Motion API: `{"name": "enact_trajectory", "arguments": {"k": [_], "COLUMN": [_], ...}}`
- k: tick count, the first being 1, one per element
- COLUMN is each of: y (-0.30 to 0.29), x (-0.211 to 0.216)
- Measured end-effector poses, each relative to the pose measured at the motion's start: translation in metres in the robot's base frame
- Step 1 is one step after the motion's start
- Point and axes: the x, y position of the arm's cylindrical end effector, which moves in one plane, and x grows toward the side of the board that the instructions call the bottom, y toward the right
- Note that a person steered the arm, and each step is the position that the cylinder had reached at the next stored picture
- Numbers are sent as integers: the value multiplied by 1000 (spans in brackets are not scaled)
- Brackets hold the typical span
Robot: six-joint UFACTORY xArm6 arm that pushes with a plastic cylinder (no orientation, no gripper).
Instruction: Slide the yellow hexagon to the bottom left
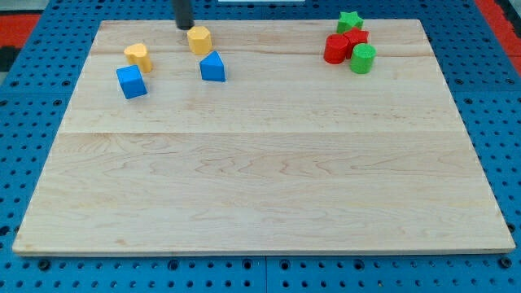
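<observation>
Yellow hexagon (199, 39) just beside my tip (185, 27), upper left board

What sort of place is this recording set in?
Probably a robotics lab bench: a pale wooden board on a blue perforated mounting surface, small coloured blocks like the yellow hexagon, and my tip just beside it.

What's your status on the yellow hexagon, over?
My tip at the view's top, just upper left of the yellow hexagon. Hexagon near the board's top edge, far from bottom left. Blue triangular block just below it.
</observation>
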Motion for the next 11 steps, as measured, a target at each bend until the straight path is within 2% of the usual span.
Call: {"name": "enact_trajectory", "arguments": {"k": [1,2,3,5,6,7,8,9,10,11], "y": [61,56,36,51,32,15,26,-9,-36,-36], "x": [17,52,60,1,46,68,33,32,62,105]}}
